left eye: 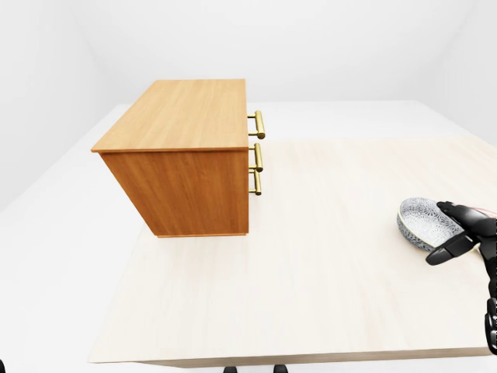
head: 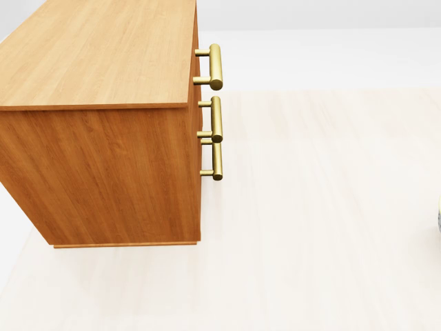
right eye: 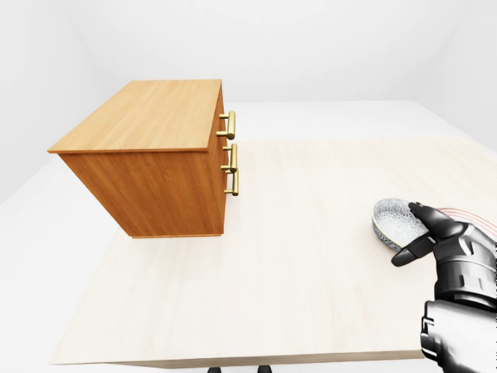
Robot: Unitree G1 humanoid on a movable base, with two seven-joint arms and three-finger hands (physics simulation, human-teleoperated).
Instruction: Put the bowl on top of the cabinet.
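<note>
The wooden cabinet point(left eye: 182, 116) stands on the left part of the pale table point(left eye: 311, 280), with its flat top bare. At the table's right edge rests a grey patterned bowl point(left eye: 419, 219). My right hand point(left eye: 439, 233) is at the bowl's right side. One black finger lies over the rim and another reaches below it. The fingers are spread about the bowl rather than closed round it. In the head view only a sliver of the bowl point(head: 439, 219) shows at the right edge. My left hand is out of sight.
Three brass handles point(left eye: 257, 148) stick out of the cabinet's right face toward the bowl. Bare tabletop lies between cabinet and bowl. The table's near edge point(left eye: 295, 361) runs along the bottom of the left-eye view, with white floor around.
</note>
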